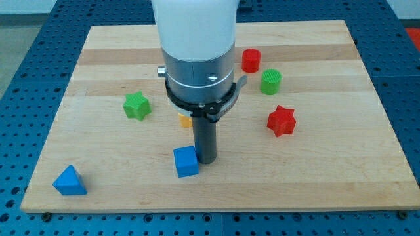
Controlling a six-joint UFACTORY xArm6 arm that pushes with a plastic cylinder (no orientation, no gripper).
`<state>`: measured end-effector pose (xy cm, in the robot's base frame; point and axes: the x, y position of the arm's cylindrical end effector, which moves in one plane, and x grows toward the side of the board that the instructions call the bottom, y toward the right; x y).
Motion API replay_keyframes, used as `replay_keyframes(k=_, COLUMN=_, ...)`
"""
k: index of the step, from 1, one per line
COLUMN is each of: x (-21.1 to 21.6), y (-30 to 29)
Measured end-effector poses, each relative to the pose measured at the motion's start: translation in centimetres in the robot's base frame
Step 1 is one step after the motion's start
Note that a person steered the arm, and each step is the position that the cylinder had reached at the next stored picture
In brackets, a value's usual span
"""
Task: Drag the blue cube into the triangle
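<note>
I see no words or labels that I can read anywhere. The wooden board (367,164) sits on a blue table with holes (20,59). There is bare wood between the blue cube (186,161) and the blue triangle (69,181), which sits near the board's bottom left corner, close to the edge. The cube is near the bottom middle, well apart from the triangle. It is bright blue with sharp corners and sits turned a little. My tip (206,160) touches the cube's right side. My tool is just a rod, so it grabs nothing. A green star (136,105) is on the left. A yellow block (186,120) peeks out behind my arm. A red round block (251,60), a green round block (270,82) and a red star (281,120) are on the right.
</note>
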<state>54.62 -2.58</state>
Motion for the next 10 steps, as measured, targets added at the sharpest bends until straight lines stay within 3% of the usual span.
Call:
replay_keyframes(k=2, x=0.8, y=-2.7)
replay_keyframes(k=5, x=3.5, y=0.1)
replay_keyframes(k=7, x=0.4, y=-1.6)
replay_keyframes(k=10, x=2.1, y=-2.8)
